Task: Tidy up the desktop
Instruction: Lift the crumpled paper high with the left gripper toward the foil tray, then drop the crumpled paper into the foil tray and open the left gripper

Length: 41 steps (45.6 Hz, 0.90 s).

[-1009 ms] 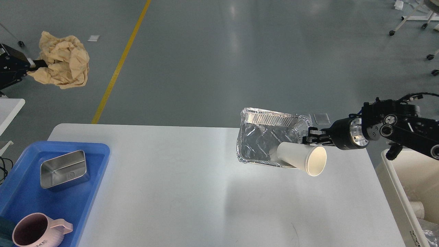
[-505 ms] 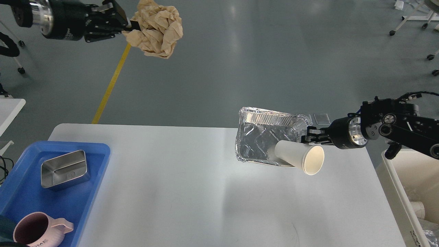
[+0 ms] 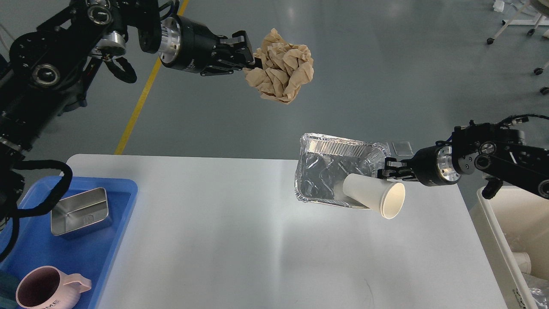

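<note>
I take this for a lab or workshop hall: glossy grey floor [image 3: 386, 64] with a yellow line [image 3: 141, 98], wheeled stands [image 3: 514, 21] at the far right, a plain white counter [image 3: 257, 240].

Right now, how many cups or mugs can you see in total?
At least 3: two nested white paper cups lying tilted in the foil tray held by the right gripper, a pink mug in the blue tray, and what looks like another white cup in the bin at the right.
</note>
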Motion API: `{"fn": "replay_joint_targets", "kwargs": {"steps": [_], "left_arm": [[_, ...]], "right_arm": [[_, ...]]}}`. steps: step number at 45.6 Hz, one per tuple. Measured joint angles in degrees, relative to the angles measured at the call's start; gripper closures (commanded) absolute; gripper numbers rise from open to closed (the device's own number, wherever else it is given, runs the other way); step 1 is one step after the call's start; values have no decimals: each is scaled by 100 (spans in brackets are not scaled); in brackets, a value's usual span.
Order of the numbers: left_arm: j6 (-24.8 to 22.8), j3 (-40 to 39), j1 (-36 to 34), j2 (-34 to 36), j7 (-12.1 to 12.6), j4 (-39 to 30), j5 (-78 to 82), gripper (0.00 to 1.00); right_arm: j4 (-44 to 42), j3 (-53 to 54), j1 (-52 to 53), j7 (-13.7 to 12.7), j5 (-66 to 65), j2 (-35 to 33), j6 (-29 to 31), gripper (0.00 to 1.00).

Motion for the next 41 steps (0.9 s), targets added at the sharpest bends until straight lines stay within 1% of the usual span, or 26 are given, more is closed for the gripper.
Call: {"fn": "replay_joint_targets", "kwargs": {"steps": [9,18,35,39,40,41], "left_arm": [[270,467,79,-553,1,59,0,100],[421,774,178,-1009,-9,362,-7,100],[382,1065,509,-1111,3,418,-33,99],[376,1084,568,-1102,8,418,-33,86],[375,1087,578,-1097,9,418,-33,79],[375,1089,585,-1092,9,418,-33,65]], "right_arm": [[-131,-31,136,-5,4,265,78,100],[-146,-66,166,-8,27,361,91,100],[-300,-68,174,-8,34,406,86,100],[-337,-68,203,-8,34,470,83,100],[-341,-68,209,-8,34,485,83,100],[-344,-68,217,-8,34,499,83,100]]}}
